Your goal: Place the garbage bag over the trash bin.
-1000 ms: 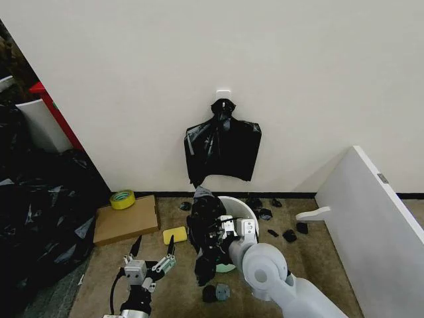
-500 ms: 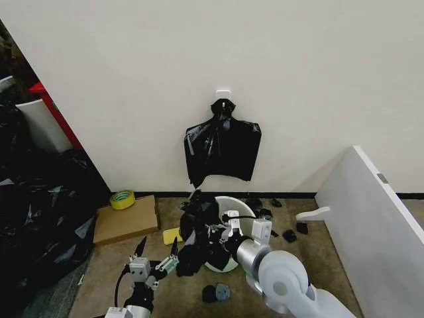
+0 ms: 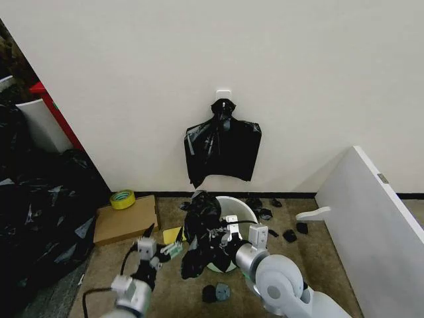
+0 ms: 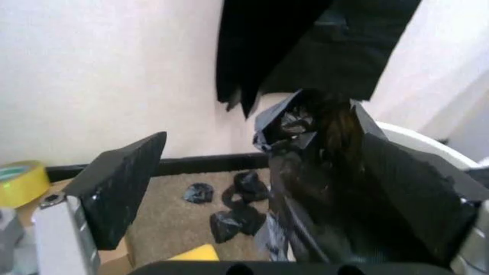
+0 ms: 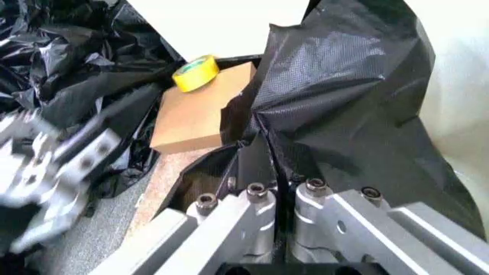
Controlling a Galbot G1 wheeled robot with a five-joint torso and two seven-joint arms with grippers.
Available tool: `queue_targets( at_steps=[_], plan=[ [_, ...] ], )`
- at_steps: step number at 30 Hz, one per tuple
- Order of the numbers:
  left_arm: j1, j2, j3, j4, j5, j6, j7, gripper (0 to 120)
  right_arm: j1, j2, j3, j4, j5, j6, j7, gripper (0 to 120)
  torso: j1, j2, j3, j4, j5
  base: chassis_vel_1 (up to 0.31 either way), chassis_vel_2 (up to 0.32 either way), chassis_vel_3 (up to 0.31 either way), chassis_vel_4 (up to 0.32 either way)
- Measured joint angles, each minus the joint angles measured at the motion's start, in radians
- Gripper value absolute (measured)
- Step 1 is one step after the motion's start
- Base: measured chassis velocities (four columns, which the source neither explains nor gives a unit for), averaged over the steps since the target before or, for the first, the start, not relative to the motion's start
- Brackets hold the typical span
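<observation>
The garbage bag (image 3: 202,232) is a crumpled, glossy black sheet hanging at the left side of the trash bin (image 3: 243,211), a round white bucket standing upright. My right gripper (image 3: 222,238) is shut on the bag beside the bin's rim; in the right wrist view its fingers (image 5: 264,166) pinch the black plastic (image 5: 344,97). My left gripper (image 3: 164,242) is open just left of the bag. From the left wrist, the bag (image 4: 321,166) stands between the spread fingers (image 4: 122,180), close to the far one, with the bin's rim (image 4: 420,143) behind.
A flat bundle of black bags (image 3: 222,149) hangs on the wall. A cardboard box (image 3: 126,218) with a yellow tape roll (image 3: 122,198) and a yellow sponge (image 3: 173,234) lie left. A heap of black sacks (image 3: 40,212) fills the far left. A white board (image 3: 371,225) leans right.
My left gripper has moved forward and right, up to the bag's left side. The bag in my right gripper has shifted left and bunched up, and the bin has stayed in place.
</observation>
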Motion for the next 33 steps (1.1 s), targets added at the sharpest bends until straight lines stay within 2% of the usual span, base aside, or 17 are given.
queue_targets(
  at_steps=[6,14,21,23,27,29,33],
  plan=[
    [-0.083,0.044,0.035,0.002,-0.081,0.134,-0.033,100,0.041,0.0,-0.031,-0.012,0.015,-0.008,0.009,0,0.0,0.0,0.0,0.0005,0.0002,0.0,0.0,0.0,0.0],
    [-0.158,0.052,0.107,0.036,-0.134,0.207,-0.064,98,0.046,0.001,-0.028,-0.011,0.033,-0.011,0.022,0,0.0,0.0,0.0,0.0003,0.0002,0.0,0.0,0.0,0.0],
    [-0.254,0.016,0.199,0.095,-0.224,0.286,-0.116,98,0.039,-0.004,-0.021,-0.005,0.035,-0.011,0.025,0,0.0,0.0,0.0,0.0003,0.0002,0.0,0.0,0.0,0.0],
    [-0.268,0.009,0.207,0.101,-0.24,0.298,-0.123,98,0.039,-0.005,-0.021,-0.005,0.035,-0.011,0.025,0,0.0,0.0,0.0,0.0003,0.0002,0.0,0.0,0.0,0.0],
    [-0.332,-0.015,0.244,0.125,-0.314,0.376,-0.18,97,0.037,-0.006,-0.019,-0.004,0.035,-0.011,0.025,0,0.0,0.0,0.0,0.0001,0.0002,0.0,0.0,0.0,0.0],
    [-0.335,-0.016,0.246,0.126,-0.318,0.38,-0.183,97,0.037,-0.006,-0.018,-0.004,0.035,-0.011,0.025,0,0.0,0.0,0.0,0.0002,0.0002,0.0,0.0,0.0,0.0],
    [-0.387,-0.035,0.266,0.154,-0.374,0.438,-0.234,93,0.032,-0.007,-0.015,-0.001,0.035,-0.011,0.026,0,0.0,0.0,0.0,0.0003,0.0003,0.0,0.0,0.0,0.0]
  ],
)
